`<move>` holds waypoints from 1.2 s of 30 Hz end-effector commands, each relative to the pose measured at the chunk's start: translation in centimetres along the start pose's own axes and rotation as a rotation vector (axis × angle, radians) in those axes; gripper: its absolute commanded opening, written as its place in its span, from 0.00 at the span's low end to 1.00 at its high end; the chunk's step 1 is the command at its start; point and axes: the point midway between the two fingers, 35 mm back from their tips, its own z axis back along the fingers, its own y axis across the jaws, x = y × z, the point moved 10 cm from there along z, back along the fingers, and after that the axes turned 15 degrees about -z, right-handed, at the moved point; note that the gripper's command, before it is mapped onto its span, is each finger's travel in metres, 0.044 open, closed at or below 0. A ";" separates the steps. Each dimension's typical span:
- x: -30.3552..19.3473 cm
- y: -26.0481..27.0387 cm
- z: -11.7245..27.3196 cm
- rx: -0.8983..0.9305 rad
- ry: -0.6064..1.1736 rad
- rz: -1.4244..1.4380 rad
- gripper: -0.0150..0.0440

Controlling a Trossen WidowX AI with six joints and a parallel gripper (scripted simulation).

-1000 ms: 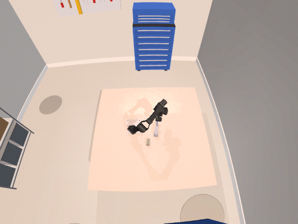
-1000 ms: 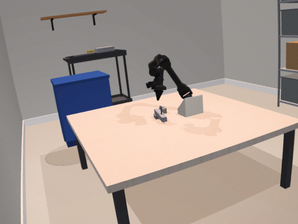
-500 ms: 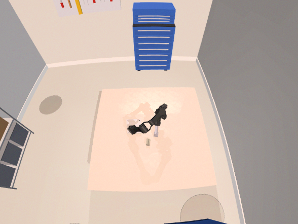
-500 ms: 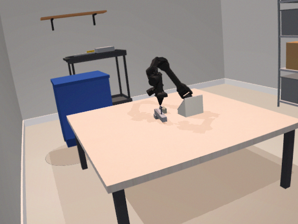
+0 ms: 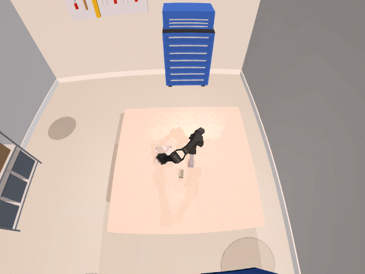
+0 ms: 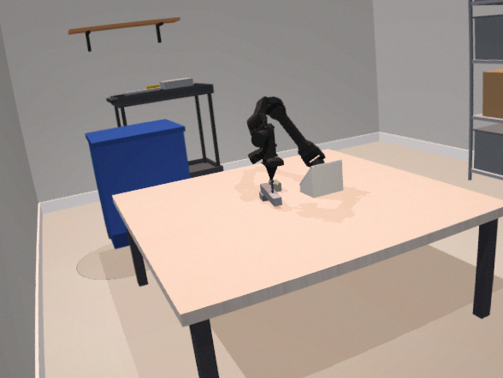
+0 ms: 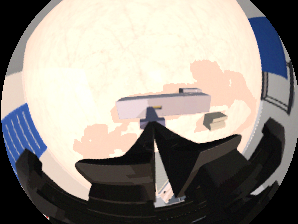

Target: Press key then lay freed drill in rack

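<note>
A long pale grey block [image 5: 191, 161] [image 6: 275, 199] [image 7: 185, 105] lies on the table. A small dark grey upright piece [image 7: 151, 114] stands at its near side in the wrist view, with a tiny yellow bit [image 7: 158, 107] beside its top. I cannot tell for certain which of these is the key and which the drill. A small beige notched block [image 5: 181, 173] [image 6: 277, 186] [image 7: 216, 120], perhaps the rack, lies beside the long block. My gripper [image 5: 192, 153] [image 6: 271, 180] [image 7: 152, 124] is shut and empty, fingertips down right at the dark upright piece. Whether they touch is hidden.
A pale wedge-sided box [image 5: 163, 149] [image 6: 325, 180] stands by the arm's base, to the left of the long block in the top view. The table [image 5: 217, 201] [image 6: 342, 239] has a blue drawer cabinet [image 5: 187, 53] beyond it on the floor.
</note>
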 end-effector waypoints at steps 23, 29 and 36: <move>0.0 -0.1 -1.2 -0.008 0.001 0.004 0.25; -0.1 -0.2 -1.4 -0.008 0.001 0.004 0.25; -0.3 -0.3 -1.6 -0.008 0.001 0.004 0.25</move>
